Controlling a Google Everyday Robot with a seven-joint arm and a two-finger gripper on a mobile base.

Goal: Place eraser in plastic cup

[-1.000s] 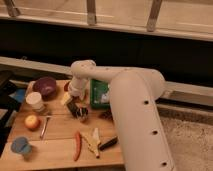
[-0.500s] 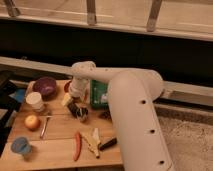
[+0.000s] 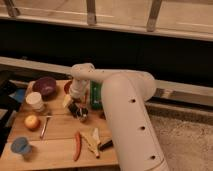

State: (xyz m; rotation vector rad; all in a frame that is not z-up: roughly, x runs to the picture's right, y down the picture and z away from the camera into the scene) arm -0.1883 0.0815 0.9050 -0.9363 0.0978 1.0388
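The eraser [image 3: 105, 145], a small dark block, lies near the table's front right edge beside a banana [image 3: 91, 142]. At the front left corner stands the light-blue plastic cup [image 3: 21, 146], upright. My gripper [image 3: 76, 109] hangs low over the middle of the table, pointing down, well behind the eraser and far to the right of the plastic cup. It is open and I see nothing held in it. A small shiny metal cup [image 3: 83, 118] sits just to its right.
On the wooden table [image 3: 55, 156] are a purple bowl [image 3: 45, 86] and white cup [image 3: 35, 100] at the back left, an orange fruit [image 3: 32, 122], a metal utensil [image 3: 44, 126], a red chili [image 3: 76, 146] and a green tray [image 3: 96, 95]. My white arm [image 3: 130, 115] covers the table's right side.
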